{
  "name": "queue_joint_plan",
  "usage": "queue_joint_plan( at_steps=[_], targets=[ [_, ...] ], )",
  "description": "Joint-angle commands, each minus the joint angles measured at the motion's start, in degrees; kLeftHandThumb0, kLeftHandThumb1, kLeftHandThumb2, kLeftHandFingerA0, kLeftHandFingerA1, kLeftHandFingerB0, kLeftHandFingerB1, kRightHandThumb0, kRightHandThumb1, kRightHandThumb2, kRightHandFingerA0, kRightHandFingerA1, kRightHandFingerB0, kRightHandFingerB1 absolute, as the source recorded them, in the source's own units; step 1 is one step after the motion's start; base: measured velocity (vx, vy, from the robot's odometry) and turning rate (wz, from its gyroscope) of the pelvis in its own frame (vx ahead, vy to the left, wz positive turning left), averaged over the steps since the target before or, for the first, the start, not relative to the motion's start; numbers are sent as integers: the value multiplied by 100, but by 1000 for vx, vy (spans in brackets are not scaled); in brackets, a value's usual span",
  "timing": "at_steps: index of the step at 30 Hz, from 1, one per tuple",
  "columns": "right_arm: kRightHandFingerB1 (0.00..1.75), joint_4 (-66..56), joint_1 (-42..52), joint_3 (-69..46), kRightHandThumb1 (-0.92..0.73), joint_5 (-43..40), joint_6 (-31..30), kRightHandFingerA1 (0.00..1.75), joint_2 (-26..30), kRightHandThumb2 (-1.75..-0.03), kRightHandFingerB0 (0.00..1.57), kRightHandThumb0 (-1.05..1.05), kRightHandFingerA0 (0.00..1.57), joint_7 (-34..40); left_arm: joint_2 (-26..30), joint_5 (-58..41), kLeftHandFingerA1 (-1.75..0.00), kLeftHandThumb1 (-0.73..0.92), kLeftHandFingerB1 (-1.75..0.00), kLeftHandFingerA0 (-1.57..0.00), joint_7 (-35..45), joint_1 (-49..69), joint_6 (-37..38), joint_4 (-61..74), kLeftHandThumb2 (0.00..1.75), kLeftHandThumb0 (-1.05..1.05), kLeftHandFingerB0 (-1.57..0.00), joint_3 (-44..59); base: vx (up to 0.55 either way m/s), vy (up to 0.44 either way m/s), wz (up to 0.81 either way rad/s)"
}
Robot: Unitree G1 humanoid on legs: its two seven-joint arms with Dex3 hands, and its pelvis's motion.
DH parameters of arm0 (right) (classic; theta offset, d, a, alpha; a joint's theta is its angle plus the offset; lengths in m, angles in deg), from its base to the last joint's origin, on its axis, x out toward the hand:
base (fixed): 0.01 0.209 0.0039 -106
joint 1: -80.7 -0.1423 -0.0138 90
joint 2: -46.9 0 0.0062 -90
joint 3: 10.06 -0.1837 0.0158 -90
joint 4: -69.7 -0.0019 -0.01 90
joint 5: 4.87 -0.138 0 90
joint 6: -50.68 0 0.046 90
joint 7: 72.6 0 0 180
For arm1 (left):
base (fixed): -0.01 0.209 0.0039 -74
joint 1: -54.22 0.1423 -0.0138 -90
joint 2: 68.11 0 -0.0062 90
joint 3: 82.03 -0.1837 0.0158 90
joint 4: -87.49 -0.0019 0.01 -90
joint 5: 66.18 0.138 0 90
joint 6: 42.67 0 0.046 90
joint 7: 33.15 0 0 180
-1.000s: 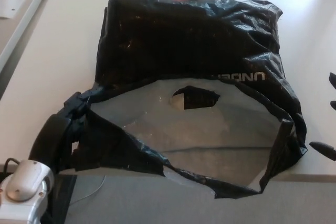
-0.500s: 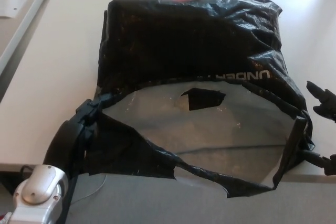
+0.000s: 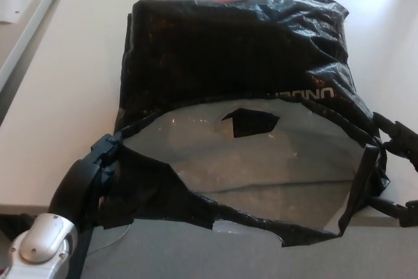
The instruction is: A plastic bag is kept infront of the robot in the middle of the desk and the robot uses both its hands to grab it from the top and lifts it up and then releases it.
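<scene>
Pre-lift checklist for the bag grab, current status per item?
1. Plastic bag resting on desk: ok.
2. Bag mouth open toward robot, grey lining showing: ok.
3. Left hand at the bag's left rim: ok; firm grip: cannot tell.
4. Right hand at the right rim, fingers straddling the edge: ok; closed on it: cannot tell.
5. Both hands at roughly matching height: ok.
6. Bag weight or contents: cannot tell.
</scene>
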Motion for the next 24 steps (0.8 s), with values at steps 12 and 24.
queue_joint_plan(
  at_steps=[12, 24],
  targets=[
    [0, 148, 171, -20, -49, -159, -96, 38, -2, -72, 0, -49, 7, -106, -84, -9, -33, 53, -21, -22, -100, 68, -269, -187, 59, -45, -8, 118, 0, 0, 0],
    [14, 306, 192, -4, -54, -353, -149, 37, -223, -59, 0, -48, 17, -179, -182, 35, -49, 47, -50, 0, -95, -42, -263, -337, 97, -30, 0, 135, 0, 0, 0]
  ],
)
